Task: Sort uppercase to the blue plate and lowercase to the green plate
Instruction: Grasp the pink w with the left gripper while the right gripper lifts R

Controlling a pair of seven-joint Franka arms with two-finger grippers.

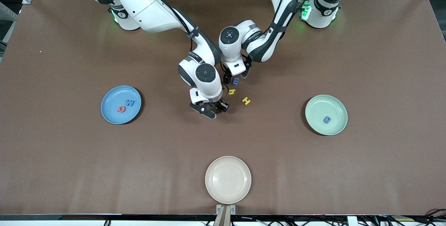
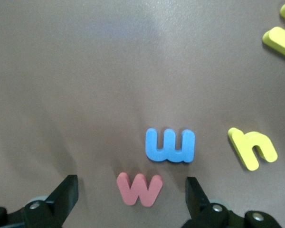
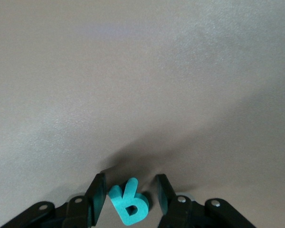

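Note:
My left gripper (image 1: 236, 76) is open, low over the table's middle, its fingers either side of the red W (image 2: 139, 188) without touching it. The blue m (image 2: 170, 145) (image 1: 236, 80), yellow h (image 2: 251, 148) (image 1: 232, 91) and yellow H (image 2: 281, 35) (image 1: 246, 100) lie close by. My right gripper (image 1: 213, 110) is open around the teal R (image 3: 129, 204); one finger touches it, the other stands apart. The blue plate (image 1: 110, 97) holds the red Q (image 1: 121, 109) and blue W (image 1: 130, 103). The green plate (image 1: 318, 106) holds the blue round-bowled letter (image 1: 327, 119).
A cream plate (image 1: 228, 179) sits near the table edge closest to the front camera. The two wrists are close together over the letter cluster. The blue plate is toward the right arm's end, the green plate toward the left arm's end.

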